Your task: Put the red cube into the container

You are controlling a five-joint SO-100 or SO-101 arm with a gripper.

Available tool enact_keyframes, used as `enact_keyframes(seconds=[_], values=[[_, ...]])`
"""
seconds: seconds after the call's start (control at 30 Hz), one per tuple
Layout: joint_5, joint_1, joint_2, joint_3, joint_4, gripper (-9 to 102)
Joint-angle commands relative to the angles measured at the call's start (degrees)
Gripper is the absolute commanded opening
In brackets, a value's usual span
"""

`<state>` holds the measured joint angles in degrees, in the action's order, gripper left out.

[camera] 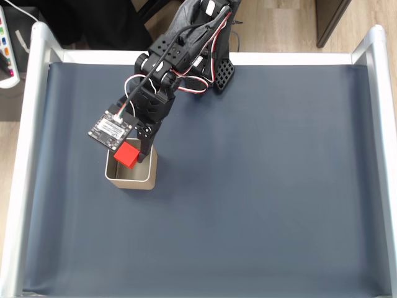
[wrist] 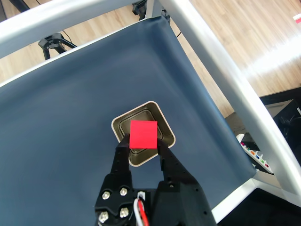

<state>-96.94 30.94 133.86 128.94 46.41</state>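
in the fixed view, at the left of centre, you have the container (camera: 131, 177) sitting on the dark blue tabletop (camera: 260, 186); the red cube (camera: 127, 154) sits over its upper edge, pinched in the claw (camera: 133, 153); the black arm (camera: 167, 62) runs up and right from there to the top middle of the frame; in the wrist view, near the centre, your claw (wrist: 143, 141) is closed on the red cube (wrist: 143, 133), one finger at each side; the cube hangs above the open container (wrist: 165, 127), covering part of its inside; the silver frame rail (wrist: 221, 75) crosses the right of the frame.
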Motion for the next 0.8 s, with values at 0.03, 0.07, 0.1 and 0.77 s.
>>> enact_keyframes(seconds=[0.03, 0.07, 0.1, 0.77], values=[[-2.5, 1.8, 2.5, 4.9, -7.8, 0], [-2.8, 1.9, 2.5, 6.0, -8.9, 0], [-2.8, 2.0, 2.6, 6.6, -9.3, 0], [1.3, 0.9, 2.4, 7.1, -10.6, 22]])
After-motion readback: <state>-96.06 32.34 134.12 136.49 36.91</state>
